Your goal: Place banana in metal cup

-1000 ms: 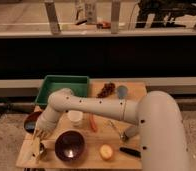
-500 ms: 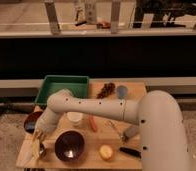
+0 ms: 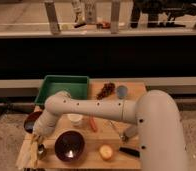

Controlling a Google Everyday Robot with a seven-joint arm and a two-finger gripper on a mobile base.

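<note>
At the front-left corner of the desk (image 3: pixel 91 152), the gripper (image 3: pixel 37 141) is hanging low at the end of the white arm (image 3: pixel 96 109), which is reaching across from the right. Its fingers are starting to open. The banana (image 3: pixel 26 152) cannot be clearly made out. The small metal cup (image 3: pixel 41 149) is sitting close under the gripper, next to the purple bowl (image 3: pixel 69 145). A white cup (image 3: pixel 75 119), a red-orange stick (image 3: pixel 93 124) and a round yellow fruit (image 3: pixel 106 151) are resting nearby.
</note>
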